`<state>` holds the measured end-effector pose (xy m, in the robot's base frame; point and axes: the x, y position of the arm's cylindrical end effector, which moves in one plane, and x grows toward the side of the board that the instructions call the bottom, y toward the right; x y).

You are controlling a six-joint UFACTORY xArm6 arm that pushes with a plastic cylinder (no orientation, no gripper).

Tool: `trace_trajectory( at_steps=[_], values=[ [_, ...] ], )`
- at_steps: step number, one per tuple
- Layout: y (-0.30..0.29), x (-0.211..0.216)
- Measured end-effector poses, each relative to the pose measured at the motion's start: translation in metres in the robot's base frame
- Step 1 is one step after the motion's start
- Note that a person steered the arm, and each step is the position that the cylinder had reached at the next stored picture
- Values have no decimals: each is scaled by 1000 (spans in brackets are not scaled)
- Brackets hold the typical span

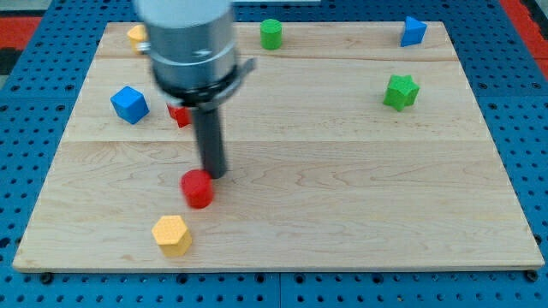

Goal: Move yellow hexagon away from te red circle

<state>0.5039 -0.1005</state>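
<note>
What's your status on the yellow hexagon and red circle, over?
My tip just above the red circle, touching or nearly. Yellow hexagon below-left of it, close, apart. Nothing between tip and circle.

Yellow hexagon point(171, 235), red circle point(198, 188), blue cube point(129, 104), green star point(401, 91), pale wooden board point(342, 197).

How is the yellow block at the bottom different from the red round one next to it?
The yellow hexagon has flat sides and corners; the red circle is round. The yellow hexagon lies nearer the view's bottom and left; the red circle lies above and to its right. My tip is right beside the red circle, farther from the yellow hexagon. Both are small blocks on the wooden board.
</note>
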Motion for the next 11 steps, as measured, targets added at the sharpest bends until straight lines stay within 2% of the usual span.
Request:
trace_trajectory(
  at_steps=[2,3,6,8,10,11],
  values=[
    [-107,50],
    [-136,82],
    [23,87],
    [9,115],
    [105,107],
    [139,85]
  ],
)
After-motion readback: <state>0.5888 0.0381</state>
